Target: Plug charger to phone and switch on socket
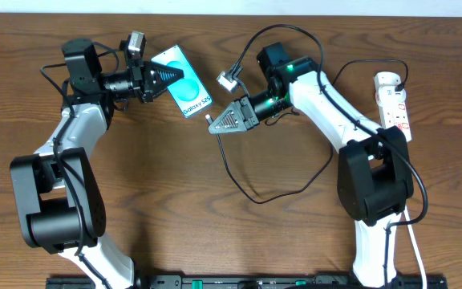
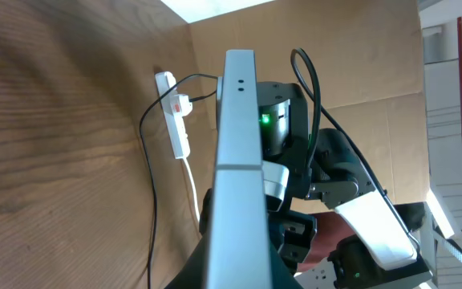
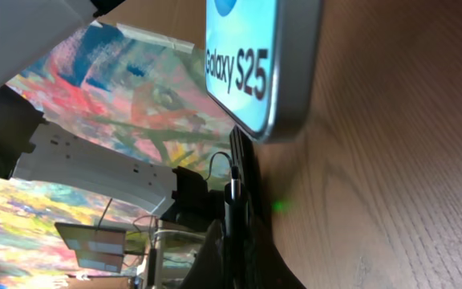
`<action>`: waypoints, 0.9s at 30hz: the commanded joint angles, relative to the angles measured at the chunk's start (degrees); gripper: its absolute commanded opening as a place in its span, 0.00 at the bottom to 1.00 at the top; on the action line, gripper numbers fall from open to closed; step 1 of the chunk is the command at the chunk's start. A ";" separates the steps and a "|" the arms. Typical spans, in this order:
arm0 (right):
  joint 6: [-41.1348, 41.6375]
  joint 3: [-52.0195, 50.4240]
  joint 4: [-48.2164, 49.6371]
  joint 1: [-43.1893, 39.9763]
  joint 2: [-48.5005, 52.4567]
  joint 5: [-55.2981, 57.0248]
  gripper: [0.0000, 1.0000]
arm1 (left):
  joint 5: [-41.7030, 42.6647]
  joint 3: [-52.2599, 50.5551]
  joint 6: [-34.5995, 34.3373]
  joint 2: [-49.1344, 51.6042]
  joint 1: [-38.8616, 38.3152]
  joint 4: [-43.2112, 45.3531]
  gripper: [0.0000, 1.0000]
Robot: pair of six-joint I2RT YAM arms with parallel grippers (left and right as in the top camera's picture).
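Note:
The phone (image 1: 187,87) is held slanted above the back left of the wooden table, screen up, reading "Galaxy S25". My left gripper (image 1: 173,79) is shut on its far end; the left wrist view shows the phone (image 2: 239,152) edge-on between the fingers. My right gripper (image 1: 216,124) is shut on the charger (image 1: 209,120), whose connector tip points at the phone's near end, a short gap away. In the right wrist view the black tip (image 3: 237,160) stands just below the phone (image 3: 255,64). The white socket (image 1: 395,103) lies at the far right, with the charger's cable running to it.
The black charger cable loops across the table's middle (image 1: 255,195) between the right gripper and the socket (image 2: 176,112). A small white camera sits on the right arm, with its own cable. A cardboard wall (image 2: 359,48) stands at the right side of the table.

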 commanded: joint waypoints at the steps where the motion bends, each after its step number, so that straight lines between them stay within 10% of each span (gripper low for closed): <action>1: 0.26 0.02 0.20 -0.31 0.44 -0.85 0.01 | 1.46 0.50 0.09 -0.61 -0.13 0.09 0.07; 27: 5.20 0.02 4.68 0.02 0.44 -1.03 0.01 | 1.42 0.50 0.13 -0.61 -1.81 0.13 0.07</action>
